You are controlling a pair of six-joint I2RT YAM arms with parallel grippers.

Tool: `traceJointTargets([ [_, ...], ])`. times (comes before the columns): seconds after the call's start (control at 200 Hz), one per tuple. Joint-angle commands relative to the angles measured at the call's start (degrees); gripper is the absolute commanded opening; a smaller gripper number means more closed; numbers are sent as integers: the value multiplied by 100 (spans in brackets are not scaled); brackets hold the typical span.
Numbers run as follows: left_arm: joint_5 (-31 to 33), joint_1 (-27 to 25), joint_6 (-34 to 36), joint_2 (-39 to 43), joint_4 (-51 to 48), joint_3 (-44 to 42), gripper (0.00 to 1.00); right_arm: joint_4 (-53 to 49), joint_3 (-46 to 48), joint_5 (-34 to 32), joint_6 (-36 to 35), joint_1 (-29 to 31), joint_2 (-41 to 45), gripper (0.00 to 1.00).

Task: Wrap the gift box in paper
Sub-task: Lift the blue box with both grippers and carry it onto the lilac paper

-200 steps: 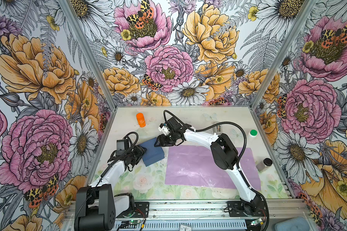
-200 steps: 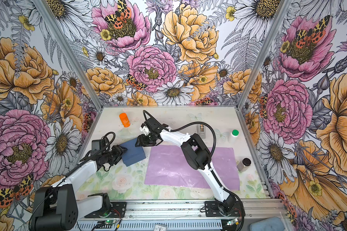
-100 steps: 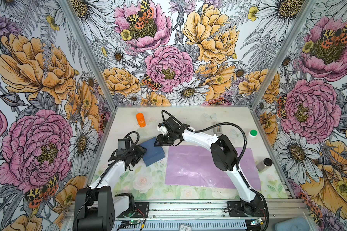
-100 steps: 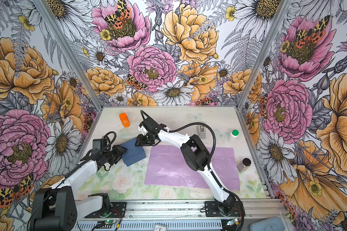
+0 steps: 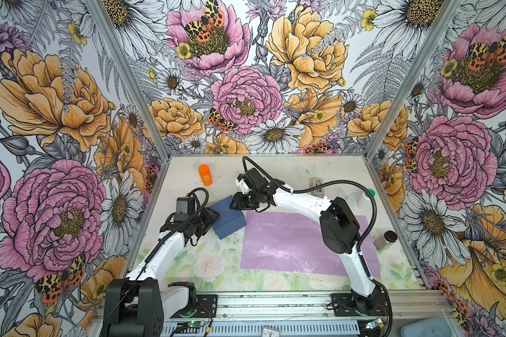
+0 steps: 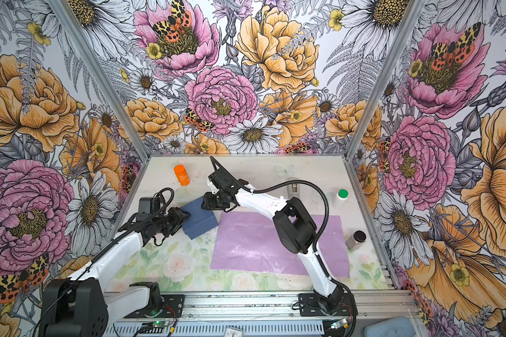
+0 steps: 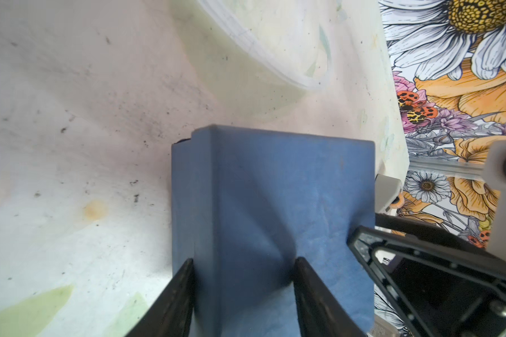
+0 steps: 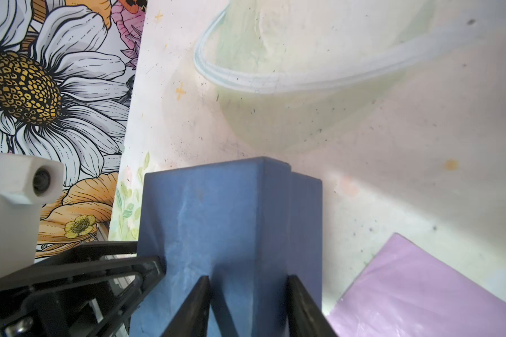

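Box [image 5: 228, 218] sits on the left part of the table [image 5: 281, 172], just beside the far left corner of the paper [image 5: 292, 248], not on it. Paper lies flat, purple side up, in the same spot as a second ago.

Change: right gripper [image 5: 236, 204] has edged a little further over the box's far corner and its jaws have drawn in. Right wrist view shows them clamped across a box edge, one finger [image 8: 197, 303] on the broad face and the other on the narrow one. Left gripper [image 5: 211, 217] has risen a little and closed slightly, jaws clamped on the opposite corner, both fingers pressed to the blue box in the left wrist view. Box itself has shifted to the right with the grippers.

Cannot tell whether the box is clear of the table.

Reading: both arms now have hold, so a two-handed carry onto the paper looks ready to start. Wrapping proper not begun. Risk: corner grips look shallow, and an uneven pull could twist the box loose.
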State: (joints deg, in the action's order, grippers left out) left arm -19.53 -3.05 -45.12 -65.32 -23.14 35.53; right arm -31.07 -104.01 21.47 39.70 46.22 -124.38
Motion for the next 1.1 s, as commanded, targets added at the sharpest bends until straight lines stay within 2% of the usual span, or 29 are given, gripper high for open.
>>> traceJointTargets([
  [0.0,-77,-310,-131,55,192,294,54,382,455,41,211,186,609,44],
  [0.36,481,-1825,-279,-748,261,1101,54,818,2646,-671,487,-41,2360,44],
  [0.545,699,-2694,-636,-1282,761,1401,54,844,3714,-978,547,-299,3351,43],
  [0.871,681,-3998,-938,-2582,1460,2284,53,657,5378,-1140,757,-745,5119,43],
  [1.091,576,-4543,-919,-3204,1563,2851,52,111,6065,-1341,892,-993,6179,43],
])
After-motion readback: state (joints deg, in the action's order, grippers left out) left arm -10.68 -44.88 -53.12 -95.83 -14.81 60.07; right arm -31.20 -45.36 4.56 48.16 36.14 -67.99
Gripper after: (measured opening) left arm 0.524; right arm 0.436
